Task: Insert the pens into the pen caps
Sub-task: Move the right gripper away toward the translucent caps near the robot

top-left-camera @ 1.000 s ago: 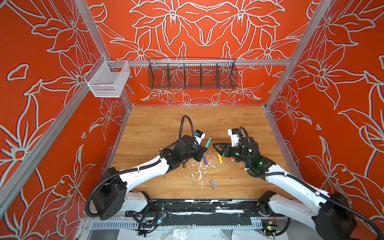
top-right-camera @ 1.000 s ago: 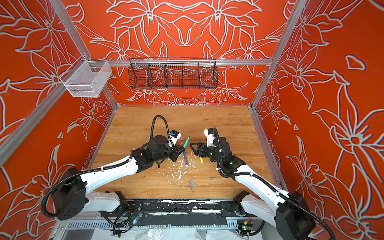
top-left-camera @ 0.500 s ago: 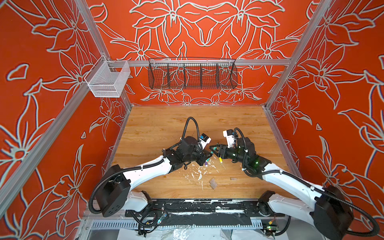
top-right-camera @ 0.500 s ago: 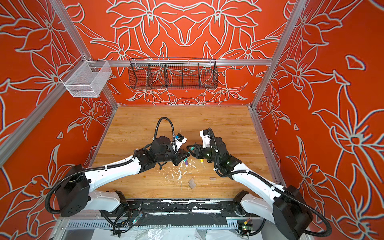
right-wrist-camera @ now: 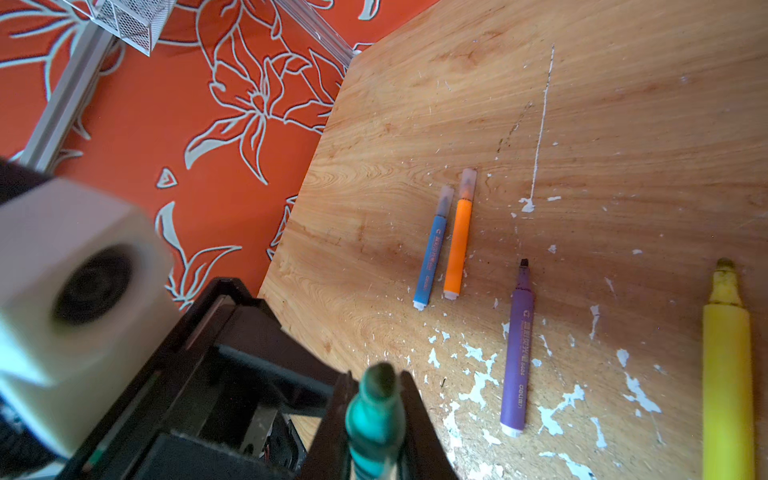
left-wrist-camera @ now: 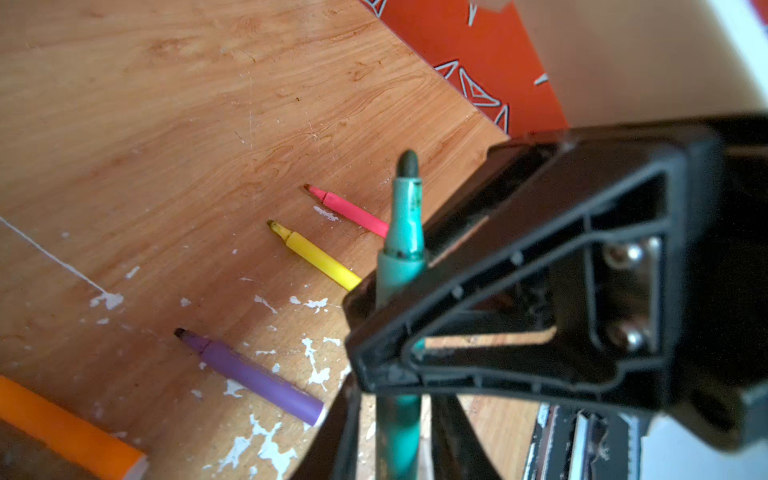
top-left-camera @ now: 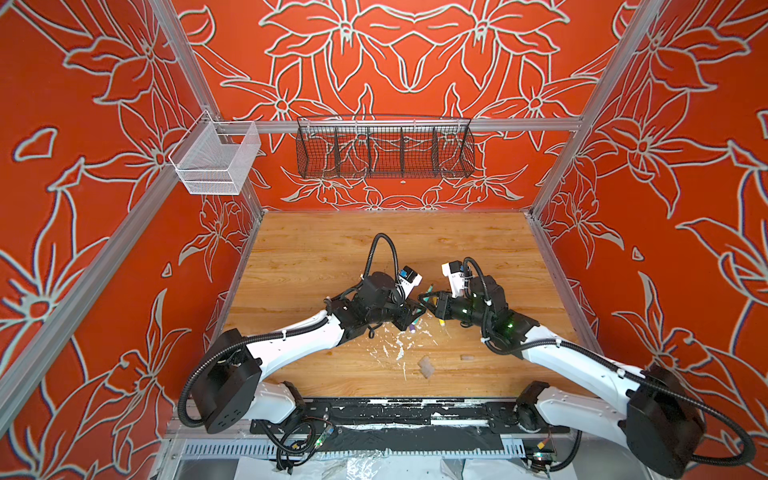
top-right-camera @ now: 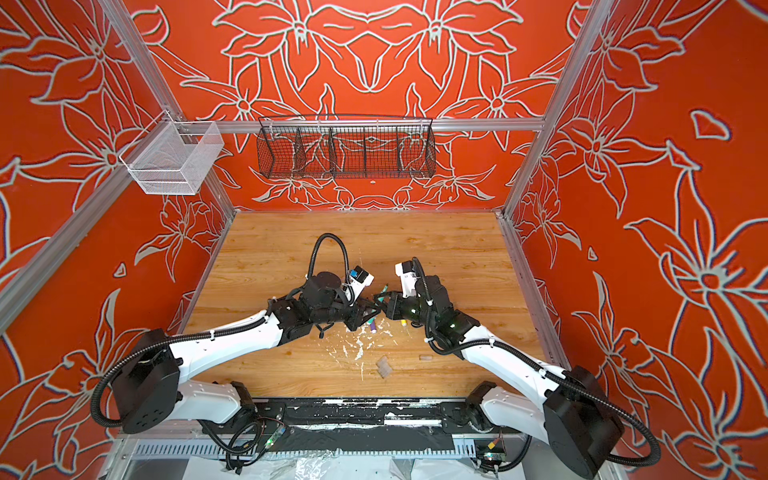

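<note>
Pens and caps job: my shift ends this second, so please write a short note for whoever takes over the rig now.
Right claw: shut on the green pen, whose tip is bare.
Left claw: slightly open around the same pen's barrel; the two claws meet over mid-table.
Done: blue pen and orange pen lie capped, side by side.
Left: the green pen, plus purple pen, yellow pen and pink-red pen, the last three lying uncapped on the table.
Loose caps lie near the front edge; their count is unclear.
</note>
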Controlling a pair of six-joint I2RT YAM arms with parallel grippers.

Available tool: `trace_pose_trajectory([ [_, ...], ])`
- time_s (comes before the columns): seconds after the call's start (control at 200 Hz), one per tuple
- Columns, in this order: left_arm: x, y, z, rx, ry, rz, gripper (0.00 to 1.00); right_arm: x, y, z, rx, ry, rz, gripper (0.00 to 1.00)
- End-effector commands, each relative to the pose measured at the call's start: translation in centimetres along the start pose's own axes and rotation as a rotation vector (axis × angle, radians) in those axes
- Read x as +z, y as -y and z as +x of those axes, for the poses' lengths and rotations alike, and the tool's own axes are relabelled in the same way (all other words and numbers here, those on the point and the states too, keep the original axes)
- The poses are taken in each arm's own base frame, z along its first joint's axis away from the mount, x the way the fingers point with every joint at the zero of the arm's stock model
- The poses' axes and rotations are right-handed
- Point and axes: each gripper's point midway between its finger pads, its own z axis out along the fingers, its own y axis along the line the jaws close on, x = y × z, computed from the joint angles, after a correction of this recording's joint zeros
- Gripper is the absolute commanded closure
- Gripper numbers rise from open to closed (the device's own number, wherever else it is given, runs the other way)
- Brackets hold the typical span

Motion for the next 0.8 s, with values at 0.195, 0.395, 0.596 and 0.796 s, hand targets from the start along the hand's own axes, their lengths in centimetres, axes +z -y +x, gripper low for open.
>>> trace_pose_trajectory([
  [0.195, -0.1, 0.7, -1.4, 0.010, 0.042, 0.020, 0.69, 0.3, -3.3, 0.4, -0.049, 0.009, -0.088, 0.92],
  [0.395, -0.8, 0.9, -1.7, 0.010, 0.073, 0.022, 0.93, 0.4, -3.5, 0.8, -0.055, 0.007, -0.085, 0.90],
  [0.596, -1.7, -0.8, -2.3, -0.045, 0.119, -0.020, 1.00, 0.3, -2.8, 0.6, -0.070, 0.020, -0.043, 0.57],
  [0.796, -3.6, -5.6, -2.6, -0.166, 0.213, -0.149, 1.00, -0.9, -1.4, -0.3, -0.101, 0.076, 0.056, 0.49],
])
